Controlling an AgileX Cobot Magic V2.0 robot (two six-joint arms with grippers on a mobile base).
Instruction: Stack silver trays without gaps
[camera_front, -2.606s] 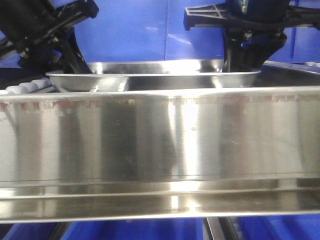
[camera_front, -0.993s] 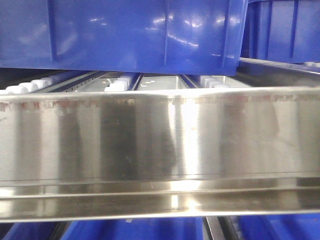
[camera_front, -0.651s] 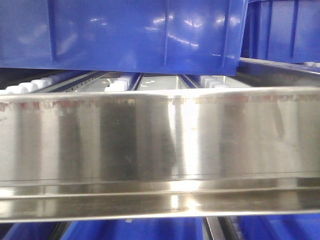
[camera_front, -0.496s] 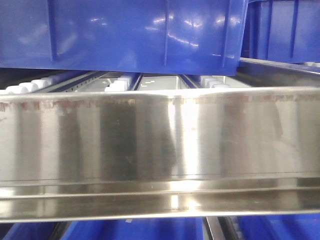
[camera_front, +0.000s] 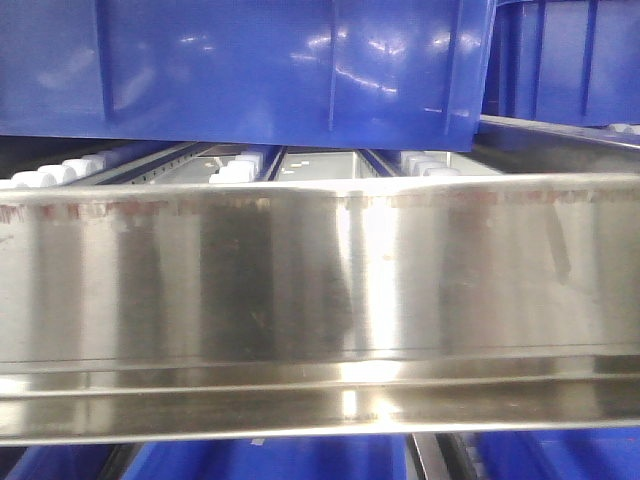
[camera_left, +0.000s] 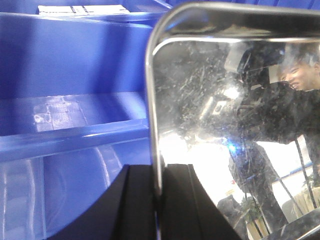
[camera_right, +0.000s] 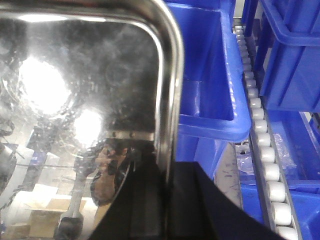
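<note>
Gone from front view, silver tray (camera_left: 225, 100) sits clamped in left claw (camera_left: 158, 175), right claw (camera_right: 167, 172).

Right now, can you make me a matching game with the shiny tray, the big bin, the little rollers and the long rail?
Things:
1. silver tray
2. bin
3. rollers
4. shelf rail

Descriptions:
A. white, in a row
B. blue
C. rim pinched in the left gripper's jaws
D. stretches across the whole front view

Pairs: 1-C, 2-B, 3-A, 4-D.
</note>
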